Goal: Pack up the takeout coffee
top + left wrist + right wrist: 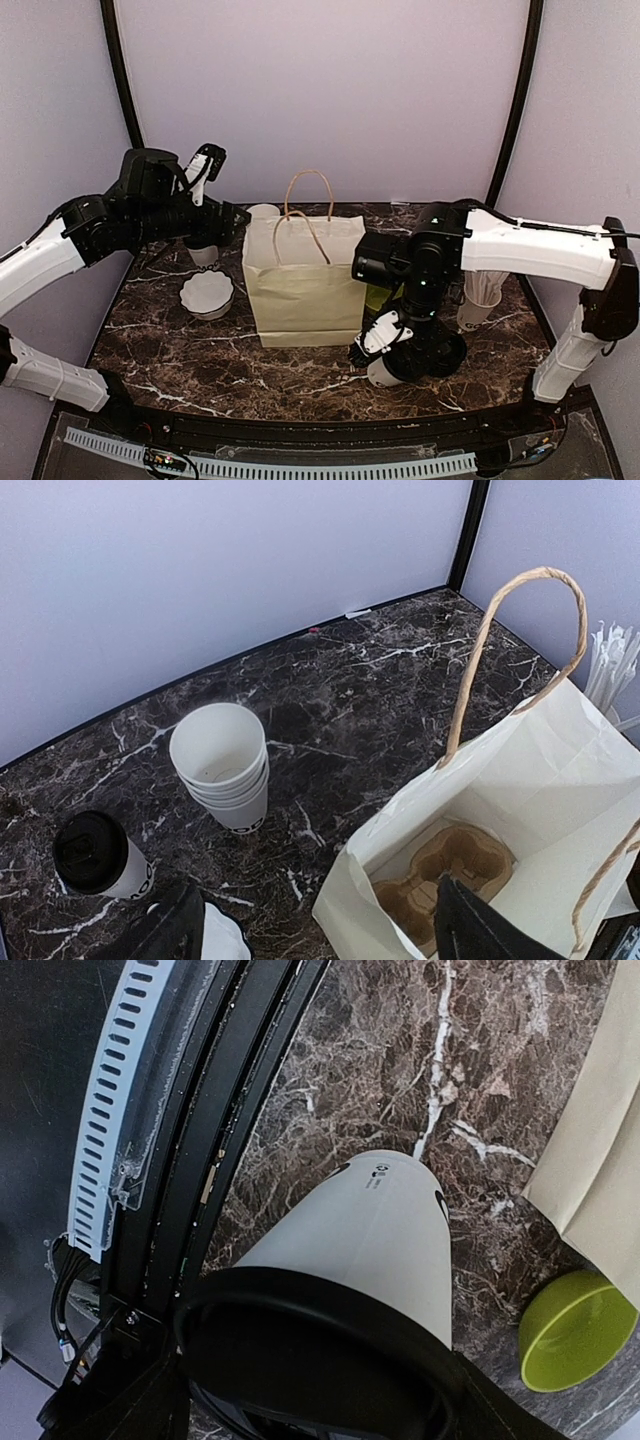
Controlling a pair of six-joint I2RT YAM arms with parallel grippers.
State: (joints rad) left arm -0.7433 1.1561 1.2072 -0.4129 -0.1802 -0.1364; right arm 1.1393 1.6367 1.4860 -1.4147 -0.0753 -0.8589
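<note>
My right gripper [392, 358] [320, 1400] is shut on a takeout coffee cup [383, 373] [375, 1230], white with a black lid [310, 1350]. It grips the cup near the lid, low over the table's front edge, right of the paper bag [305, 285]. A second lidded coffee cup [100, 855] stands at the back left. My left gripper [232, 217] [325, 930] hangs open and empty above the bag's left rim. A brown cup carrier [450, 865] lies inside the bag [520, 780].
A stack of empty white cups [222, 765] stands behind the bag. A white scalloped bowl [207, 293] sits left of it. A lime-green bowl [575, 1330] and a cup of white sticks [480, 295] stand to the right. The black front rail [210, 1110] is close by.
</note>
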